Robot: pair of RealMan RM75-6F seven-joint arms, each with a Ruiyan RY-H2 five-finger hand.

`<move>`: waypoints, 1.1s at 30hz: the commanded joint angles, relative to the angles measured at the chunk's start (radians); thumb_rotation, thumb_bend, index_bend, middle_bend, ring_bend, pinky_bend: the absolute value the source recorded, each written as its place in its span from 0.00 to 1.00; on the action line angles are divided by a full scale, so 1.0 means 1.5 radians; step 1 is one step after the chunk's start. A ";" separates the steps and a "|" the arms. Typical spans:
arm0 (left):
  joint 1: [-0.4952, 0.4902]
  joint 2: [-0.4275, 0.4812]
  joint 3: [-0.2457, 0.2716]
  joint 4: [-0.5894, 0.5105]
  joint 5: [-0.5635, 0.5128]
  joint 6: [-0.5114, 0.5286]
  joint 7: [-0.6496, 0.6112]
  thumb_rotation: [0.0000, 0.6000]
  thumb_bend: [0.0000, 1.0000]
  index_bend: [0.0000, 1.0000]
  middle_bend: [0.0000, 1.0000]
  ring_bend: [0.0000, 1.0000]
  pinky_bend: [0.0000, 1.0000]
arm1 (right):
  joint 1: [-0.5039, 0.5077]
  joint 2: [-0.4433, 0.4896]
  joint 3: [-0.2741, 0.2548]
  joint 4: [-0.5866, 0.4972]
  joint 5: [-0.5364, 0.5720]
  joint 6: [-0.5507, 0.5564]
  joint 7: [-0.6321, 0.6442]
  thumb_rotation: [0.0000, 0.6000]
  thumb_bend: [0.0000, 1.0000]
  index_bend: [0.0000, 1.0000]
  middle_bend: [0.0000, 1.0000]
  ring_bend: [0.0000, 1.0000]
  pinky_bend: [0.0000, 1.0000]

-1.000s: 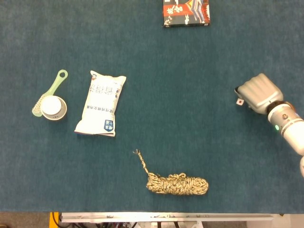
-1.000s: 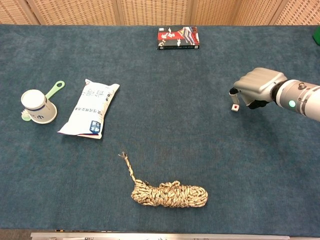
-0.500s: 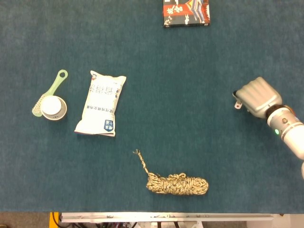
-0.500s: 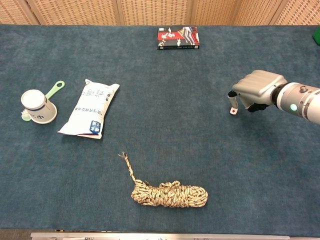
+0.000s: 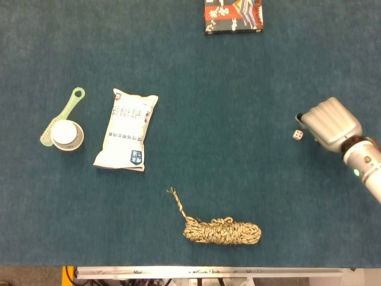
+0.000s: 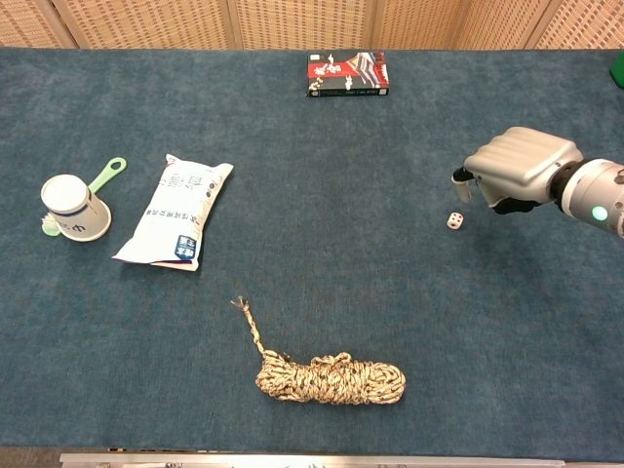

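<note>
**Small die on the worktop beside the right hand**

A small white die (image 5: 297,135) with red pips lies on the blue-green worktop (image 5: 226,89), at its right side. It sits free on the cloth, just left of and slightly nearer than the right hand (image 5: 329,123), and nothing touches it in either view.

The right hand hovers just beside the die, its grey back turned up and its fingers (image 6: 466,183) curled downward and inward. From both cameras the palm side is hidden, so whether the fingers are fully closed is hard to judge; they appear drawn in with nothing between them. The white forearm, with a green light on it, runs off toward the right edge. The left hand shows in neither view.

Well apart from the die, toward the near edge of the worktop, lies a bundle of tan braided rope (image 5: 221,230) with one loose end trailing up and to the left. Further left is a white snack bag (image 5: 126,129) with blue print, lying flat. Beside it, at the far left, a white paper cup (image 5: 66,134) rests against a pale green brush (image 5: 63,115), the two touching. At the far edge a red and black box (image 5: 233,16) lies flat.
</note>
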 commanded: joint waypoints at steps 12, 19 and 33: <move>-0.026 0.000 -0.014 -0.069 0.026 0.013 0.097 1.00 0.14 0.42 0.29 0.26 0.39 | -0.221 0.049 -0.043 0.011 -0.309 0.330 0.092 1.00 0.92 0.38 0.52 0.57 0.80; -0.050 -0.009 -0.023 -0.112 0.027 -0.006 0.152 1.00 0.14 0.42 0.29 0.26 0.39 | -0.326 0.048 -0.040 0.078 -0.427 0.464 0.202 1.00 0.83 0.37 0.40 0.40 0.64; -0.065 -0.020 -0.030 -0.128 0.012 -0.019 0.151 1.00 0.14 0.41 0.28 0.26 0.39 | -0.458 -0.010 0.063 0.245 -0.442 0.599 0.390 1.00 0.83 0.36 0.39 0.38 0.59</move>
